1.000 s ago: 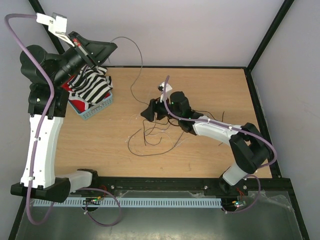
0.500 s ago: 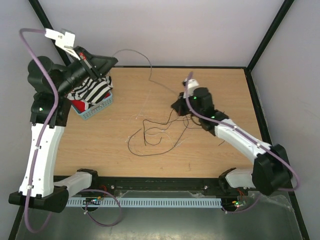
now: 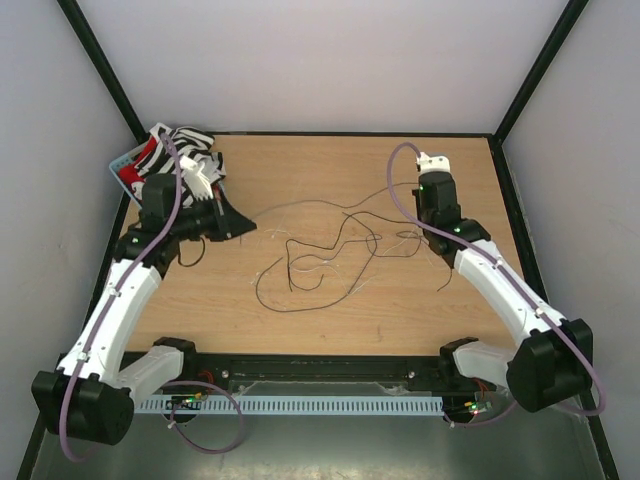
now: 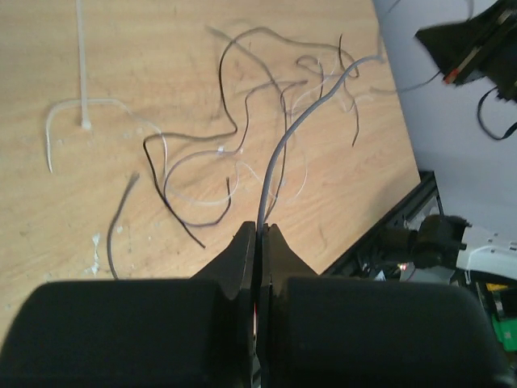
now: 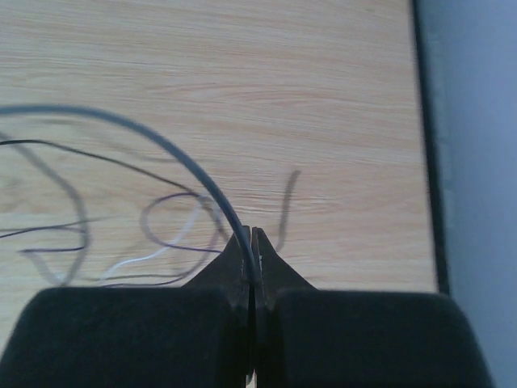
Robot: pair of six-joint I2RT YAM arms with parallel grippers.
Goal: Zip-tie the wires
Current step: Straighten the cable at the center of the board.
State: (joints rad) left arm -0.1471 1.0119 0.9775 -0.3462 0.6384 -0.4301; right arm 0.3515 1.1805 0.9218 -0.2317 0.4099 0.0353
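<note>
The wires (image 3: 320,255) lie as a loose tangle of thin dark and pale strands on the middle of the wooden table (image 3: 330,320). One longer grey wire (image 3: 330,207) spans between my two grippers. At the left, my left gripper (image 3: 243,227) is well above the table and shut on one end of it. The left wrist view shows the grey wire (image 4: 283,145) running out from the shut left gripper (image 4: 260,228) over the tangle (image 4: 234,121). My right gripper (image 3: 428,222) (image 5: 251,233) is shut on the other end, where the grey wire (image 5: 161,141) arches away.
A blue basket (image 3: 120,165) with striped cloth (image 3: 185,145) sits at the far left corner, just behind my left arm. A white zip tie (image 4: 81,81) lies on the wood left of the tangle. The table's right edge (image 5: 428,162) is close to my right gripper.
My left arm came down from above the basket toward the table, still holding the grey wire. My right gripper shut on that wire and drew it rightward, stretching it across the table.
</note>
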